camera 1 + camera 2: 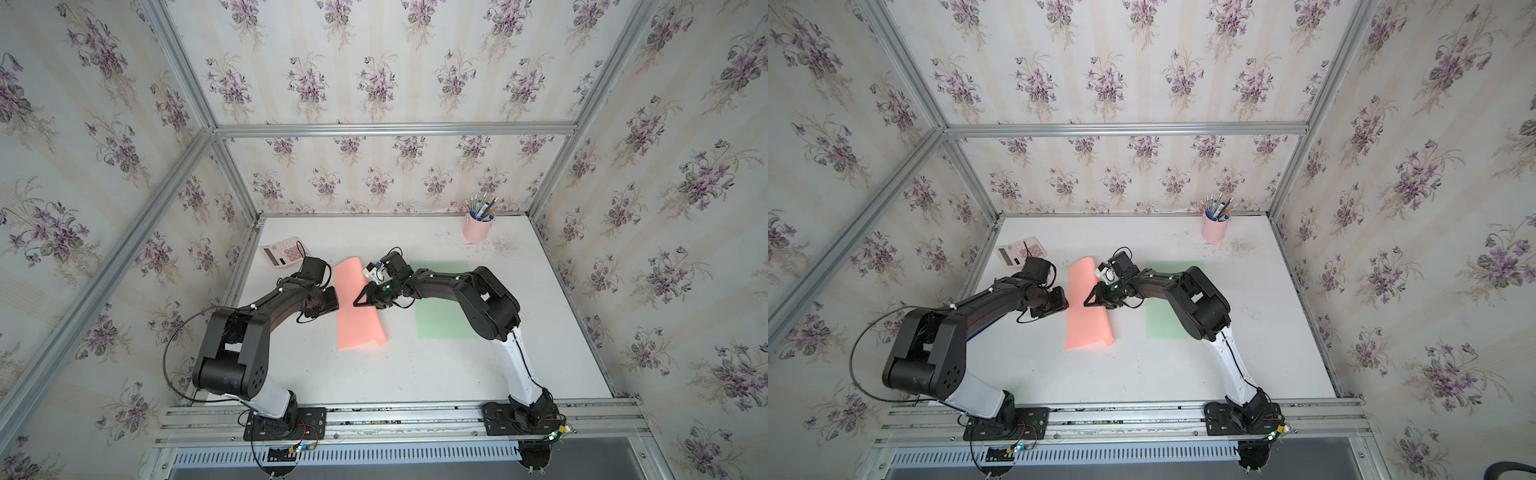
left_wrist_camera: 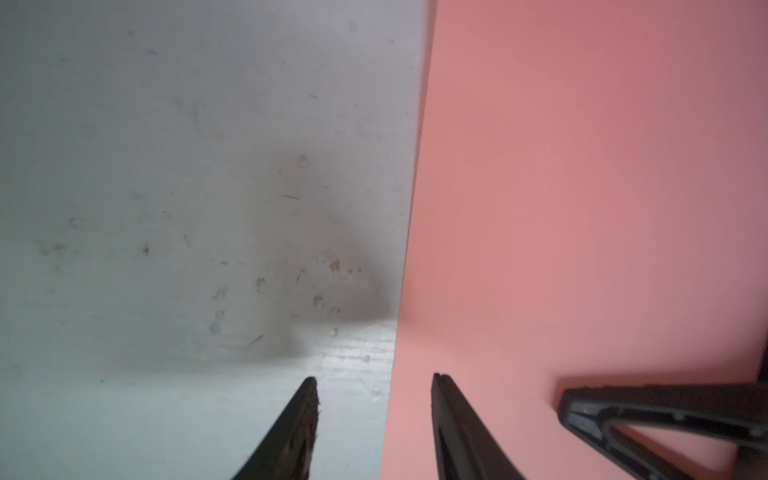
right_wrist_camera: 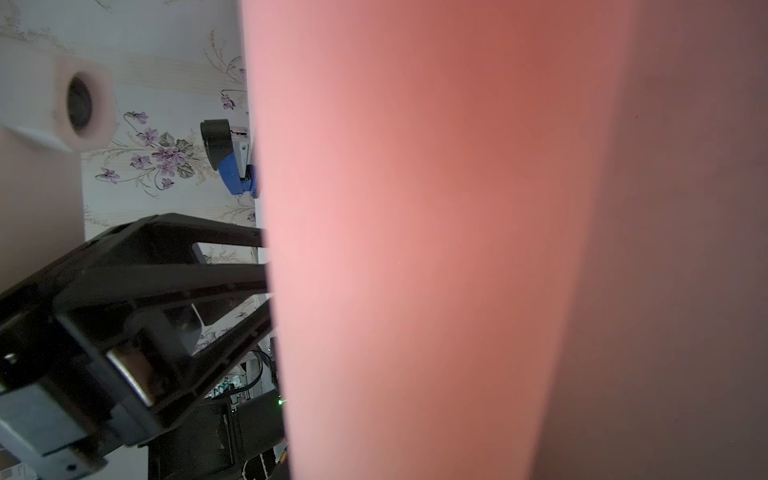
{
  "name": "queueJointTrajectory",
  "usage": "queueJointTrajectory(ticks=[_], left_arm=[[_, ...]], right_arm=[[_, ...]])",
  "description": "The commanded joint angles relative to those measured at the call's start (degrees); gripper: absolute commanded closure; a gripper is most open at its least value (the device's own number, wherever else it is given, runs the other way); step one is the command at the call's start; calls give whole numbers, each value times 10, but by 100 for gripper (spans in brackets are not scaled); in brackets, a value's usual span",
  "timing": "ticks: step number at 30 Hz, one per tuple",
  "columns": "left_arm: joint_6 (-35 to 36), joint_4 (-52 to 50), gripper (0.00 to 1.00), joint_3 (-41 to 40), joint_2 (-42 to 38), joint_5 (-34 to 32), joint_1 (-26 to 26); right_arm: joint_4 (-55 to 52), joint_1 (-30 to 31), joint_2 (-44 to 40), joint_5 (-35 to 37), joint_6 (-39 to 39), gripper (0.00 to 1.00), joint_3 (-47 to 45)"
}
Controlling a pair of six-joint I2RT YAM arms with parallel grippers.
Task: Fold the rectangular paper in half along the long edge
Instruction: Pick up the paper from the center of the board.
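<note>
In both top views the pink paper (image 1: 357, 320) lies bent over on the table (image 1: 415, 374), and its right side is still puffy. If the right gripper (image 1: 360, 300) lifts, the paper may spring open. There is bare table in front.

Left wrist: the left gripper (image 2: 374, 380) is part open and empty, over the paper's left edge. A bump would slide the paper.

Right wrist: the paper hides the right gripper's tips, so I cannot tell if it is open.

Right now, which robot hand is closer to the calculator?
Left. The left gripper straddles the pink paper along the edge on the same side as the calculator. The right gripper is over the paper's middle, farther from it.
</note>
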Motion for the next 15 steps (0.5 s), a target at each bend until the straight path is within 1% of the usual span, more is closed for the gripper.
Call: queueJointTrajectory(ticks=[1,5,7,9,13,15], left_arm=[[-12,31,52,-12,-51,-7,1],[-19,50,49,-36,-157,-13,3],[-20,54,48,-44,-196,-12,8],[-23,54,46,-50,-226,3,19],[-37,62,46,-57,-261,71,52],[-48,77,46,-59,-279,122,68]], right_arm=[[27,-7,-22,-31,15,65,-10],[92,-15,-43,-74,54,68,-32],[117,-17,-52,-92,72,68,-39],[177,-20,-63,-116,114,68,-55],[284,-28,-92,-149,194,68,-80],[334,-35,-112,-162,235,68,-88]])
